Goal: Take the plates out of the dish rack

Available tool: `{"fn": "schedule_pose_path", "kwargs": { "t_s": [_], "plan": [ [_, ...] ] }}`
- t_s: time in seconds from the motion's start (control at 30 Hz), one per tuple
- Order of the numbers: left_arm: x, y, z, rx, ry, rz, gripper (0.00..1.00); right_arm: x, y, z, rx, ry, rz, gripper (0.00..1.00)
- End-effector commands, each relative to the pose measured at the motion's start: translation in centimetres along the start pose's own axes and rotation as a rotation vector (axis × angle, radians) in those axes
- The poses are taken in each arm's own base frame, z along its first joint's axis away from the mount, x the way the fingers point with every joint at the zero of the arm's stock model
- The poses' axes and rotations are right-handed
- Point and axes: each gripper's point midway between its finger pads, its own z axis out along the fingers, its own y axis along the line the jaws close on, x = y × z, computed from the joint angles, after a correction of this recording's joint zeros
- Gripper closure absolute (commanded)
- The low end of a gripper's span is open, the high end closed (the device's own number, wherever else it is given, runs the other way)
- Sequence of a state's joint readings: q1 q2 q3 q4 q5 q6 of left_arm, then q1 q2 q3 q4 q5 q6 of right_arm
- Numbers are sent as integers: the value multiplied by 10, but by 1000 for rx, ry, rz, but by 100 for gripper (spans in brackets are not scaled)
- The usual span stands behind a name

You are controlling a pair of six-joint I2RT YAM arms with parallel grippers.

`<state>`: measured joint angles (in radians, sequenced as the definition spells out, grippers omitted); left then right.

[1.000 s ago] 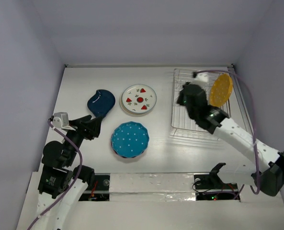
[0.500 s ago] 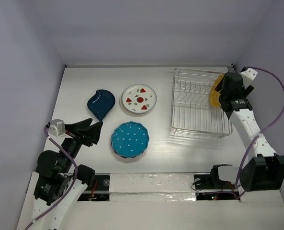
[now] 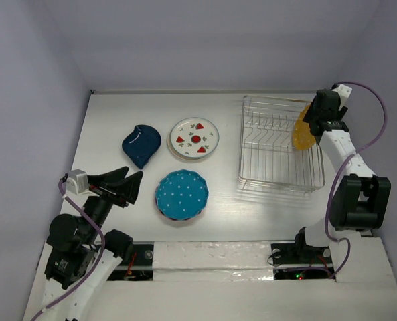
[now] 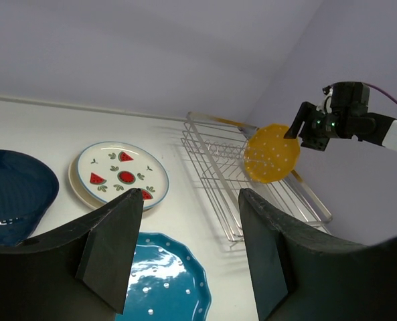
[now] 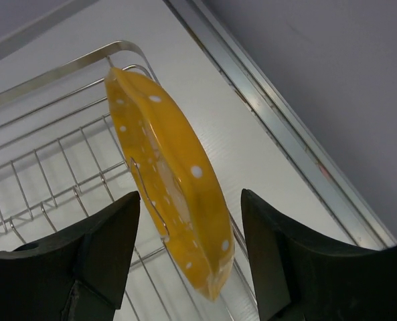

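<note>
While right fingers (image 5: 104, 257) straddled the yellow plate (image 5: 178, 194) unclenched, left fingers (image 4: 111, 254) spread empty, a centred pinch then straight lift from rack (image 3: 273, 144) seemed best.

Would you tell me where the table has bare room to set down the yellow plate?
Bare table lies between the teal plate and the rack, and along the back edge behind the fruit plate. The blue plate and left fingers crowd the left side.

One plate (image 5: 165, 174) stands in the dish rack (image 3: 280, 188), directly ahead of the right gripper (image 5: 190, 194). Three plates (image 4: 121, 175) lie on the table (image 3: 104, 120) ahead of the left gripper (image 4: 190, 192), below it.
</note>
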<state>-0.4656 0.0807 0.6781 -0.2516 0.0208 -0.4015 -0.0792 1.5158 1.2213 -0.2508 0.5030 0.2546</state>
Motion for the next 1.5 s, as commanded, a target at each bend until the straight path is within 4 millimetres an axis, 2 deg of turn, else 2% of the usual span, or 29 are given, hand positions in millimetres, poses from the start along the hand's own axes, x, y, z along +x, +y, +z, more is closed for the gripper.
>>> {"fn": "schedule_pose_path", "kwargs": {
  "t_s": [0.0, 0.2, 0.33, 0.5, 0.53, 0.57, 0.77, 0.93, 1.1, 1.23, 1.27, 1.47],
  "plan": [
    [-13, -6, -3, 23, -51, 5, 44, -27, 12, 12, -36, -67, -37, 33],
    [-12, -7, -4, 30, -48, 3, 44, -28, 6, 27, 16, -48, -102, 33],
    [-13, -7, -5, 31, -50, 1, 44, -35, 8, 27, 4, -70, -109, 45],
    [-13, -7, -4, 30, -48, 1, 44, -47, 4, 22, 19, -96, -128, 78],
    [-12, -7, -4, 31, -46, 3, 44, -51, 2, 20, 29, -106, -128, 93],
    [-12, -7, -4, 29, -45, 2, 44, -58, 0, 16, 31, -123, -133, 99],
    [-10, -6, -2, 27, -37, 0, 44, -91, -1, -7, 1, -203, -117, 100],
    [-8, -6, 0, 22, -28, -1, 44, -131, 6, -40, -28, -324, -156, 100],
    [-7, -5, 1, 19, -22, -1, 44, -148, 11, -61, -36, -386, -204, 100],
    [-6, -4, 4, 15, -14, 0, 44, -160, 4, -77, 15, -400, -174, 100],
    [-4, -3, 4, 12, -11, 0, 44, -170, 2, -84, 16, -415, -152, 100],
    [-3, -3, 6, 8, -4, 0, 44, -188, -4, -129, -27, -451, -18, 100]
  ]
}}
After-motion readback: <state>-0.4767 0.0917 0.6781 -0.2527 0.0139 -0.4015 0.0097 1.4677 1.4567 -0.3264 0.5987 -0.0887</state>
